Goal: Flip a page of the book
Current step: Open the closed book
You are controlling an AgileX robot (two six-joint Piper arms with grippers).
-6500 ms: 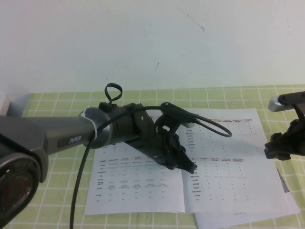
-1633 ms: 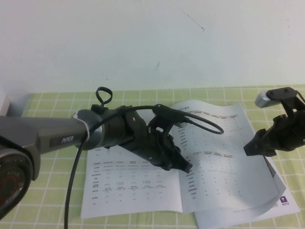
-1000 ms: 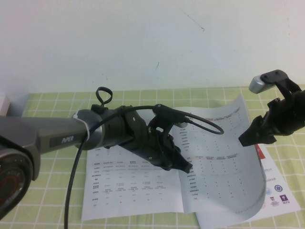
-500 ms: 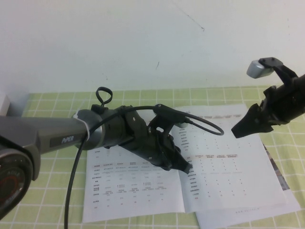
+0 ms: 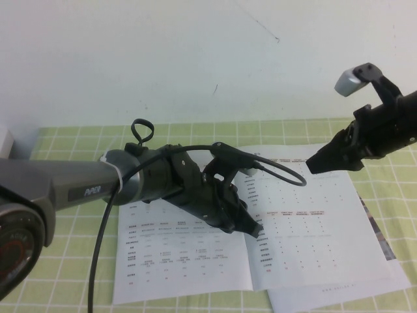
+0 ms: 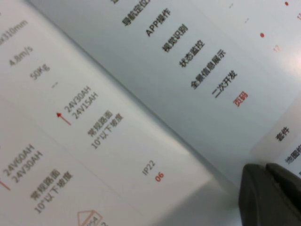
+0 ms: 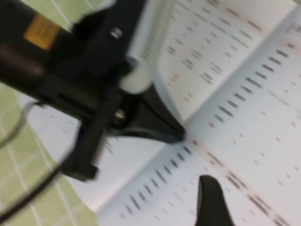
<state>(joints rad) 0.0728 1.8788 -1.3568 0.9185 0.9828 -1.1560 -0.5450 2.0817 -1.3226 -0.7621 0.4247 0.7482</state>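
Since approx half a sec back, right gripper (image 5: 317, 164) has risen further and moved left in high view and holds nothing; page (image 5: 313, 222) that was lifted earlier now lies flat again.

Right gripper: hangs in air above the page's far right part, clear of the paper, jaws spread wide, nothing btwn them; one dark fingertip (image 7: 211, 200) shows in right wrist view over printed rows. Left gripper (image 5: 256, 229): mid-frame in high view, tip down on the book (image 5: 195, 251) right at the centre fold; its fingers look pressed together w/ no gap in left wrist view, dark tip (image 6: 270, 195) touching the paper. Book lies open on green checked cloth (image 5: 65, 140), lower centre of high view, page on the right half, flat. White wall (image 5: 195, 59) behind.
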